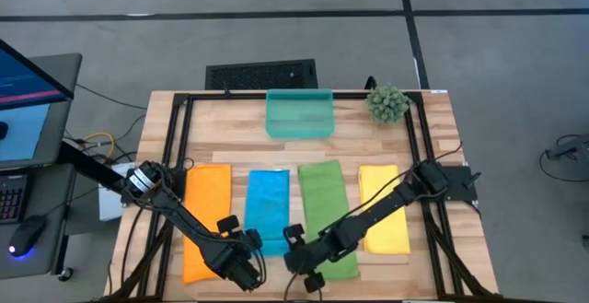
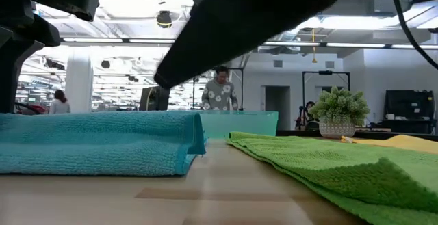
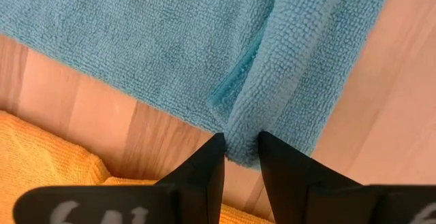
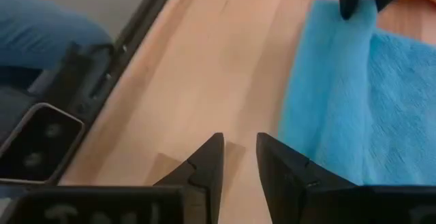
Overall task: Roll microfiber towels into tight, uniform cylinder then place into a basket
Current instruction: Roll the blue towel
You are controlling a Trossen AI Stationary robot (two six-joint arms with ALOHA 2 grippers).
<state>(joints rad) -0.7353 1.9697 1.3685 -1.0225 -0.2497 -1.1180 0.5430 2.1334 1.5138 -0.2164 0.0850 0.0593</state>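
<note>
Four towels lie flat side by side on the table: orange (image 1: pixel 207 215), blue (image 1: pixel 268 200), green (image 1: pixel 324 213) and yellow (image 1: pixel 383 207). The blue towel's near end (image 2: pixel 102 143) is folded over onto itself. My left gripper (image 1: pixel 248 245) is part open around that fold at its near left corner. My right gripper (image 4: pixel 238 149) hovers over bare wood off the blue towel's near right corner, its fingers a narrow gap apart with nothing between them. The teal basket (image 1: pixel 299 112) stands at the table's far edge. My left gripper has the blue towel's folded-over near end (image 3: pixel 242 142) between its two fingertips, at the corner next to the orange towel. The fingers come steeply from above and lie across the fold. The fold is doubled cloth, and the towel beyond it lies flat on the table.
A spiky green plant ball (image 1: pixel 387 103) sits to the right of the basket. A black frame (image 1: pixel 175 165) runs around the tabletop. Bare wood (image 4: pixel 204 67) lies between the towels' near ends and the near edge. People show in the room beyond (image 2: pixel 220 88).
</note>
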